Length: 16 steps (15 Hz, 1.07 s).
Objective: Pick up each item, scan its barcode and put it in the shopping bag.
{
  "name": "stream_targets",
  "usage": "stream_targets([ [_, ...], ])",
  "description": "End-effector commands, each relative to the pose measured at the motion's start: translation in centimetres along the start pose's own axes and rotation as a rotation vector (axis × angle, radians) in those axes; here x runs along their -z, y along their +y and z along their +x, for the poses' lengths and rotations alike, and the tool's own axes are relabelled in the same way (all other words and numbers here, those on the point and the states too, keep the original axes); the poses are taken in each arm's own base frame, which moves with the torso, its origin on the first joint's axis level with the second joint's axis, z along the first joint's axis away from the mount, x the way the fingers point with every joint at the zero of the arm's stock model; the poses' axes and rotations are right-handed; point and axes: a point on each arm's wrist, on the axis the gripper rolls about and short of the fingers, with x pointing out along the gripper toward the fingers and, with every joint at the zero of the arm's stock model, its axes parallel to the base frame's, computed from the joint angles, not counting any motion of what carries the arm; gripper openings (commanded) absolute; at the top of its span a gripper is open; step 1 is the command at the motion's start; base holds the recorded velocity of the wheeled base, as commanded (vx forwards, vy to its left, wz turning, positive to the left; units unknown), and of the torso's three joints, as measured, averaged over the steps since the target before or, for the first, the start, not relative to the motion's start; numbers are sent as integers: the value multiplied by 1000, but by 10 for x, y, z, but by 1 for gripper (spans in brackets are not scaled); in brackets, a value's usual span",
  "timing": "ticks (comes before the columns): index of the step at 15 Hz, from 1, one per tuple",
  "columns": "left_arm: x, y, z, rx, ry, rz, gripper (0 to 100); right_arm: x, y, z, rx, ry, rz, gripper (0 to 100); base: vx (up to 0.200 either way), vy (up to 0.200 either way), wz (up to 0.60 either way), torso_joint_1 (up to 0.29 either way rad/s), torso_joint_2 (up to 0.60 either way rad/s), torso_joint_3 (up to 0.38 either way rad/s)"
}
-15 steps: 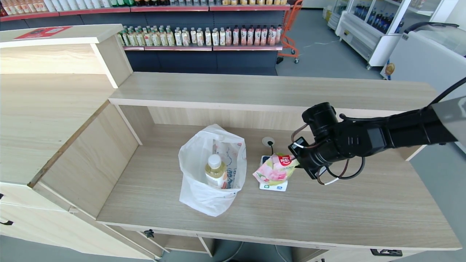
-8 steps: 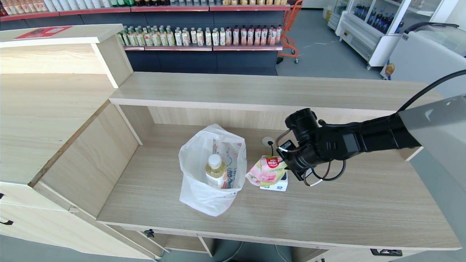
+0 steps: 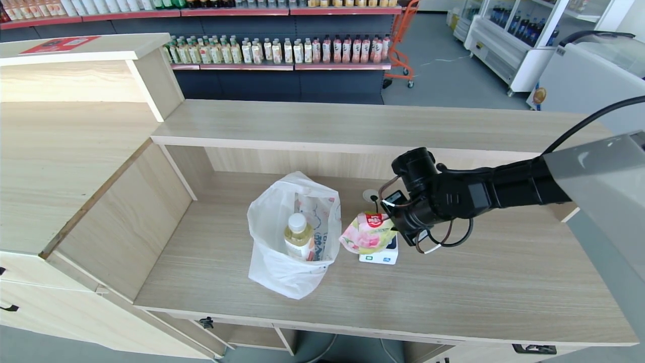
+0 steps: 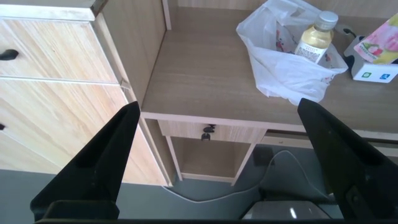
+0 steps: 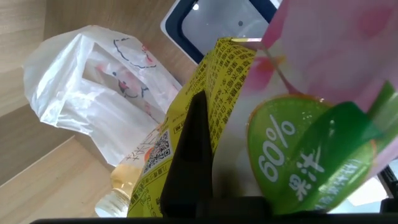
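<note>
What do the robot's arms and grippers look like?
The right arm is black and chunky, made of rounded segments, with a grey cover farther back. A round black housing sits on its wrist, and thin brown, black and white cables loop beside it. The left gripper has two flat, dark fingers that taper to their tips.

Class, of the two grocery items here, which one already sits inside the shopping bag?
The white-capped bottle, standing in the shopping bag. The pink and green pouch is outside it, clamped in the right gripper over the scanner.
</note>
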Motion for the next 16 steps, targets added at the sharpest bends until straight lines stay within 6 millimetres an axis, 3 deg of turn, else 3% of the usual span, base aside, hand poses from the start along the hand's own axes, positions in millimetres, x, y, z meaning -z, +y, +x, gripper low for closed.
stream_targets([
  [1,0,0,0,0,0,0,100,-2,8,-5,-30,-12,5,0,0,0,0,0,0,0],
  [8,0,0,0,0,0,0,100,-3,7,-6,-16,-39,47,0,0,0,0,0,0,0],
  [10,0,0,0,0,0,0,100,-6,11,-18,-37,-55,42,0,0,0,0,0,0,0],
  [13,0,0,0,0,0,0,100,-20,13,-72,-80,-160,-170,0,0,0,0,0,0,0],
  [14,0,0,0,0,0,0,100,-25,8,-112,-133,-218,-317,0,0,0,0,0,0,0],
  [16,0,0,0,0,0,0,100,-20,-17,-154,-136,-239,-520,0,0,0,0,0,0,0],
])
